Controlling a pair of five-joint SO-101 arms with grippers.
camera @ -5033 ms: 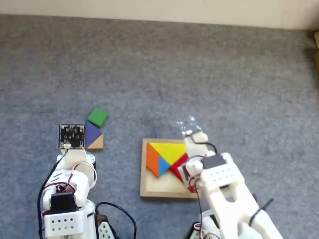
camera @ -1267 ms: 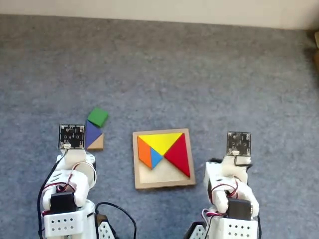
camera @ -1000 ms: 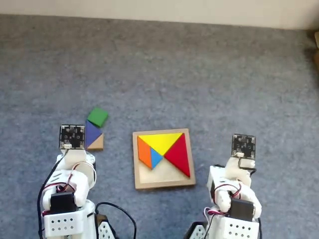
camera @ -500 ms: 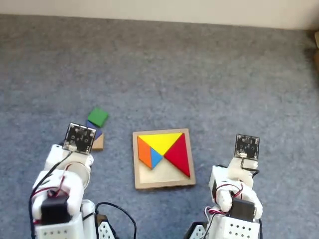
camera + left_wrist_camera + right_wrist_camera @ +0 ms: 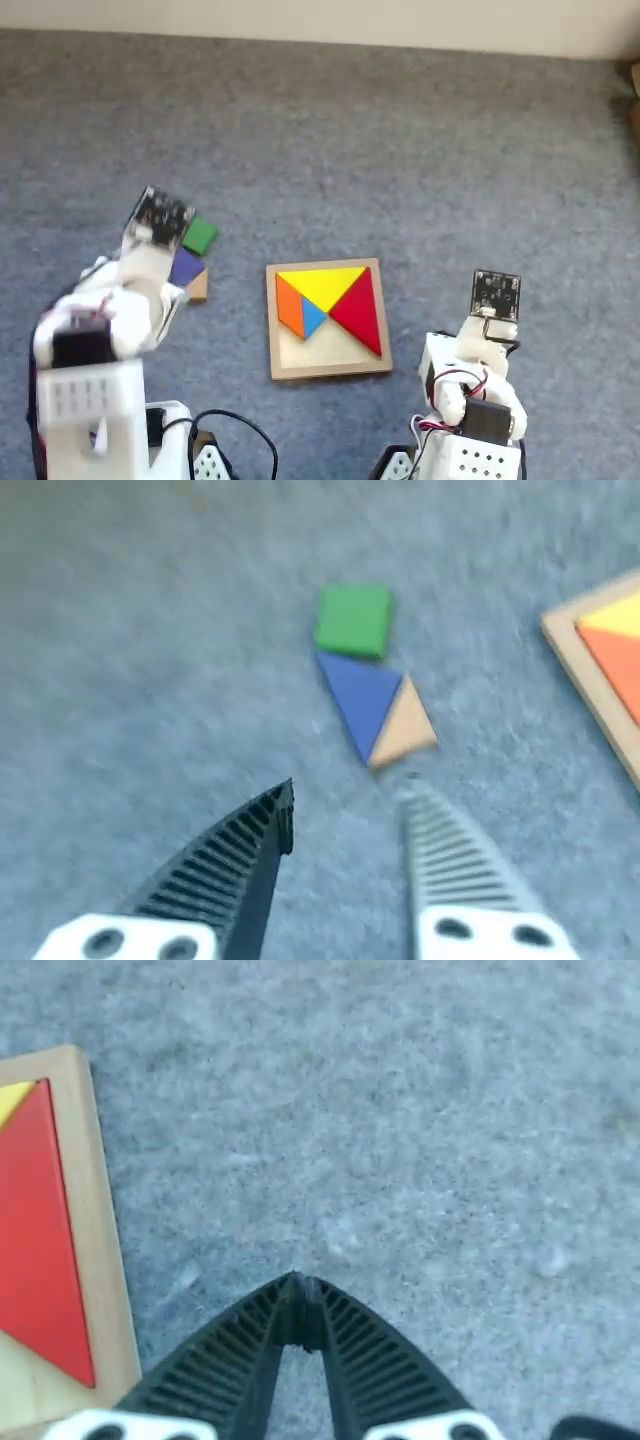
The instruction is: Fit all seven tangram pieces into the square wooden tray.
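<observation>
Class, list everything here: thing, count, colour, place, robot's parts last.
tray: 1, wood, between the arms.
yellow triangle: 1, yellow, tray's far edge.
red triangle: 1, red, tray's right.
orange parallelogram: 1, orange, tray's left.
pale blue triangle: 1, pale blue, tray's middle.
green square: 1, green, left of tray.
dark blue triangle: 1, dark blue, beside green square.
tan triangle: 1, tan, against dark blue triangle.
carpet: 1, grey, underneath.
left gripper: 1, black, jaws open, by tan triangle.
right gripper: 1, black, jaws shut, right of tray.
</observation>
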